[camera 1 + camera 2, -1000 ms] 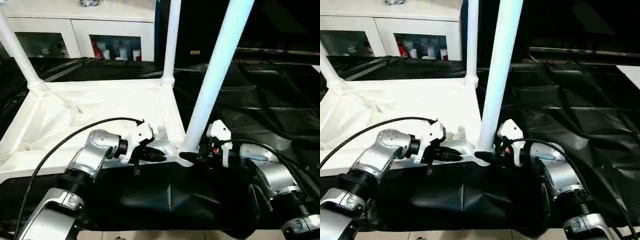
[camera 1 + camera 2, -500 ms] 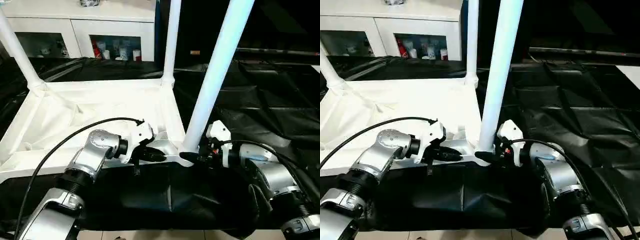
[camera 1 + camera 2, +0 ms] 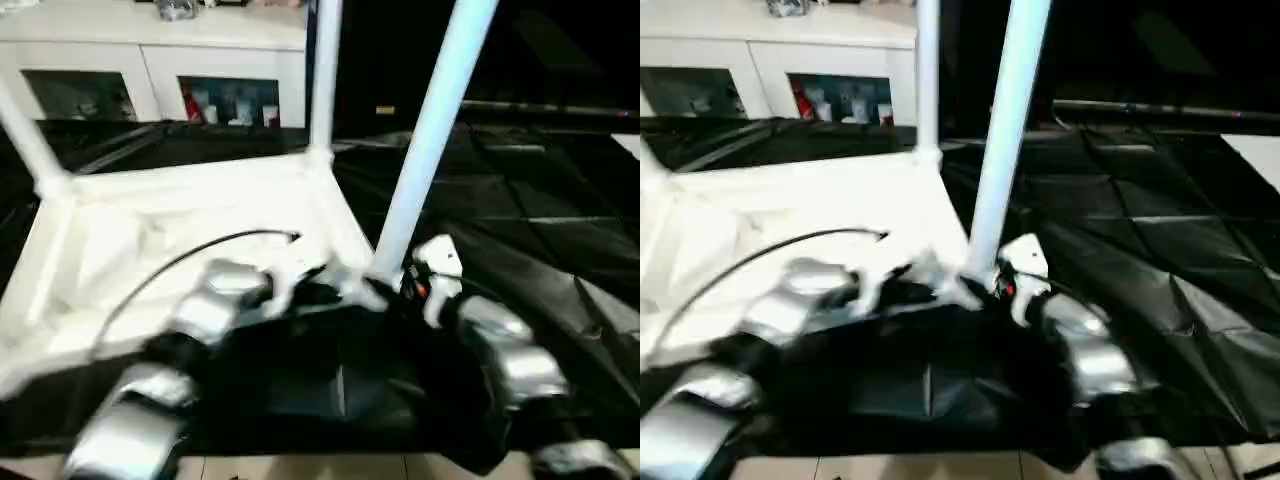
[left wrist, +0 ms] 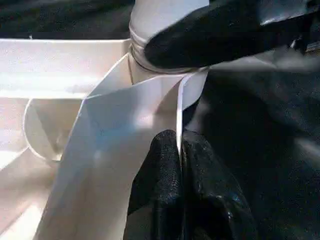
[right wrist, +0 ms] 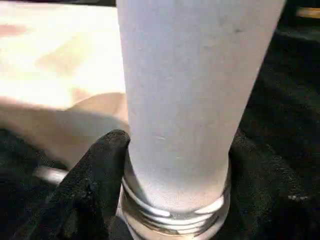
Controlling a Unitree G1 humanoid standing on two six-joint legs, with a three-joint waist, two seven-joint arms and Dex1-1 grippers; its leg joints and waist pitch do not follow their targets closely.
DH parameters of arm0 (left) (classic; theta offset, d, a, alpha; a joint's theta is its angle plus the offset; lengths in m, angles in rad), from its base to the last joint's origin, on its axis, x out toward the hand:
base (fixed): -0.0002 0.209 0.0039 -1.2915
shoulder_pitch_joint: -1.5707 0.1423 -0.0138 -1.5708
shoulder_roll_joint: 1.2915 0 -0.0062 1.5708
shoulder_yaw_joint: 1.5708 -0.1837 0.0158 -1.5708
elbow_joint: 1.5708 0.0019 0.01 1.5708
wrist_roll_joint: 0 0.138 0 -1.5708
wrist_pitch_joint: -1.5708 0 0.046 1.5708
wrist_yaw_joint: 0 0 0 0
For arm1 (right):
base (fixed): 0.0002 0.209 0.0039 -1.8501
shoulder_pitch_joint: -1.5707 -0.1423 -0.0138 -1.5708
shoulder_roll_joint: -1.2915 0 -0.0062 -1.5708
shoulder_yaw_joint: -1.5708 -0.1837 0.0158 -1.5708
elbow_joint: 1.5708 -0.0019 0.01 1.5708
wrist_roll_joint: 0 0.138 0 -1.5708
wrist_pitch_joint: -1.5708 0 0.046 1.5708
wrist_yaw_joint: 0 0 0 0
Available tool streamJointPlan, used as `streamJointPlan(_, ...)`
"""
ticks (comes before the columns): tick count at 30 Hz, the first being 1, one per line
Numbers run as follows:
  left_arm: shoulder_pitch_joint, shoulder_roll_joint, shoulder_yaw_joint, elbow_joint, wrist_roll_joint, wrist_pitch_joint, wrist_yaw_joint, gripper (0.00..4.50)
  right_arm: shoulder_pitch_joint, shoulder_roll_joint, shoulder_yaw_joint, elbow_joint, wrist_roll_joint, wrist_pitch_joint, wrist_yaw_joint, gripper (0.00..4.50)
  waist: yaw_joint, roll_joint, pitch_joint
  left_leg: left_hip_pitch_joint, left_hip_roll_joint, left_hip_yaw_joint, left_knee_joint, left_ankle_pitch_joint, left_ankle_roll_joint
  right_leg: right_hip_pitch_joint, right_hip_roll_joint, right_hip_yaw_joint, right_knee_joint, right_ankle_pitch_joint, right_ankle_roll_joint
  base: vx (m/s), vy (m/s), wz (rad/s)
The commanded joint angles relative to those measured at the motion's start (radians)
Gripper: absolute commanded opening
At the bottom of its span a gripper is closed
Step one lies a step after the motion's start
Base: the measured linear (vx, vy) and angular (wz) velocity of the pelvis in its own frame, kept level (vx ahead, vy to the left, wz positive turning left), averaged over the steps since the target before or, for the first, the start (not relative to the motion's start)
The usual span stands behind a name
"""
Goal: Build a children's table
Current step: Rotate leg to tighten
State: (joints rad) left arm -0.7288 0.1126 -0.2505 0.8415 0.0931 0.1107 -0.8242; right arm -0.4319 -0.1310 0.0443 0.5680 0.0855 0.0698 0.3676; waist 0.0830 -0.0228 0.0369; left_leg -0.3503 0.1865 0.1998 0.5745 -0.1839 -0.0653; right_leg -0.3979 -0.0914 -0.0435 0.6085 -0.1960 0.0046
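The right gripper (image 5: 175, 200) has its two black fingers (image 5: 95, 185) wrapped around the bottom of the near leg (image 3: 425, 150), right where the threaded end goes into the corner socket (image 4: 165, 50), so it's clamped on that tube, not standing empty. The left gripper (image 4: 179, 165) is pinched nearly shut on the thin edge wall of the tabletop (image 3: 200, 215) just beside that same corner, steadying it.

The children's table is lying upside down on the black-draped table (image 3: 560, 200), ribbed underside facing up. The far right leg (image 3: 322, 70) is standing in its socket, and so is the far left leg (image 3: 25, 135). With the near one that makes three legs up that I can see. The near left corner is off the edge of the head views, so I can't tell whether a fourth leg is in there.

My read: well over halfway. The near leg looks seated, but in the right wrist view a few threads show above the socket, so it probably wants a bit more twisting home. After that it's whatever that hidden corner needs, then flipping the whole thing onto its feet. A white glass-door cabinet (image 3: 150, 70) sits behind it all.
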Motion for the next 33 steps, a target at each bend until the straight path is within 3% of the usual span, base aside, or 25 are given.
streamJointPlan(1,-0.014,-0.031,0.019,0.058,0.004,-0.001,0.108,0.0,0.015,0.039,0.031,0.077,-0.045,0.049,-0.074,2.7,-0.005,-0.015,-0.042,0.006,0.035,-0.026,-0.074,-0.303,0.001,0.026,-0.053,0.034,-0.106,-0.447,-0.112,0.0,0.0,0.0)
streamJointPlan(3,-0.036,-0.056,0.01,0.096,0.02,-0.019,0.138,0.0,-0.009,0.081,0.051,0.097,-0.062,0.027,-0.11,2.7,-0.004,-0.008,-0.042,0.005,0.035,-0.026,-0.075,-0.307,0.01,0.024,-0.053,0.037,-0.107,-0.418,-0.115,0.0,0.0,0.0)
streamJointPlan(7,-0.042,-0.062,-0.001,0.104,0.027,-0.032,0.122,0.0,-0.025,0.106,0.064,0.098,-0.051,0.001,-0.079,2.7,-0.004,-0.01,-0.042,0.001,0.034,-0.026,-0.076,-0.317,0.015,0.027,-0.053,0.036,-0.105,-0.399,-0.116,0.0,0.0,0.0)
streamJointPlan(8,-0.044,-0.061,0.003,0.111,0.025,-0.038,0.118,0.0,-0.027,0.112,0.056,0.093,-0.045,-0.007,-0.076,3.26,-0.004,-0.013,-0.042,0.0,0.034,-0.026,-0.077,-0.317,0.017,0.028,-0.053,0.036,-0.105,-0.401,-0.114,0.0,0.0,0.0)
streamJointPlan(10,-0.04,-0.051,0.007,0.109,0.017,-0.048,0.09,0.0,-0.029,0.106,0.047,0.072,-0.03,-0.017,-0.042,3.42,-0.003,-0.011,-0.042,0.002,0.035,-0.027,-0.077,-0.323,0.02,0.026,-0.054,0.036,-0.106,-0.414,-0.113,0.0,0.0,0.0)
streamJointPlan(13,-0.03,-0.033,0.014,0.097,-0.001,-0.063,0.044,0.0,-0.027,0.075,0.048,0.041,-0.005,-0.022,0.033,3.61,-0.005,-0.013,-0.041,-0.002,0.037,-0.029,-0.079,-0.334,0.026,0.029,-0.055,0.035,-0.107,-0.427,-0.112,0.0,0.0,0.0)
streamJointPlan(17,0.007,0.021,0.018,0.047,-0.038,-0.095,-0.096,0.0,0.004,-0.059,0.089,-0.048,0.035,0.01,0.275,3.93,-0.001,-0.015,-0.042,-0.006,0.038,-0.027,-0.076,-0.302,0.05,0.035,-0.054,0.036,-0.102,-0.372,-0.125,0.0,0.0,0.0)
streamJointPlan(19,0.037,0.057,0.014,-0.004,-0.072,-0.099,-0.213,0.0,0.034,-0.152,0.115,-0.105,0.058,0.024,0.428,3.93,0.001,-0.016,-0.044,-0.008,0.039,-0.024,-0.073,-0.261,0.065,0.039,-0.055,0.036,-0.097,-0.324,-0.146,0.0,0.0,0.0)
streamJointPlan(20,0.037,0.057,0.014,-0.004,-0.072,-0.099,-0.213,0.0,0.034,-0.152,0.115,-0.105,0.058,0.024,0.428,3.93,0.003,-0.017,-0.045,-0.011,0.039,-0.025,-0.072,-0.248,0.07,0.044,-0.056,0.035,-0.094,-0.307,-0.15,0.0,0.0,0.0)
streamJointPlan(21,0.057,0.084,0.006,-0.043,-0.093,-0.089,-0.29,0.0,0.047,-0.198,0.12,-0.132,0.071,0.035,0.503,3.93,0.005,-0.016,-0.047,-0.01,0.042,-0.022,-0.068,-0.222,0.08,0.04,-0.055,0.037,-0.09,-0.261,-0.163,0.0,0.0,0.0)
streamJointPlan(23,0.075,0.109,0.001,-0.085,-0.115,-0.077,-0.361,0.0,0.053,-0.231,0.117,-0.151,0.083,0.048,0.56,3.93,0.005,-0.018,-0.049,-0.015,0.04,-0.02,-0.064,-0.181,0.094,0.046,-0.054,0.036,-0.079,-0.188,-0.191,0.0,0.0,0.0)
streamJointPlan(28,0.113,0.159,0.001,-0.178,-0.169,-0.013,-0.495,0.0,0.053,-0.271,0.126,-0.173,0.091,0.077,0.632,3.93,0.01,-0.011,-0.053,-0.01,0.044,-0.013,-0.056,-0.115,0.115,0.043,-0.047,0.033,-0.058,-0.03,-0.267,0.0,0.0,0.0)
streamJointPlan(32,0.132,0.174,0.014,-0.217,-0.189,0.014,-0.519,0.0,0.053,-0.281,0.133,-0.186,0.102,0.09,0.655,3.93,0.011,-0.009,-0.048,-0.007,0.046,-0.011,-0.058,-0.162,0.102,0.042,-0.05,0.033,-0.065,-0.097,-0.263,0.0,0.0,0.0)
streamJointPlan(33,0.137,0.178,0.016,-0.23,-0.193,0.025,-0.527,0.0,0.053,-0.281,0.132,-0.189,0.103,0.091,0.661,3.93,0.01,-0.01,-0.046,-0.006,0.046,-0.013,-0.061,-0.187,0.084,0.041,-0.052,0.034,-0.07,-0.159,-0.247,0.0,0.0,0.0)
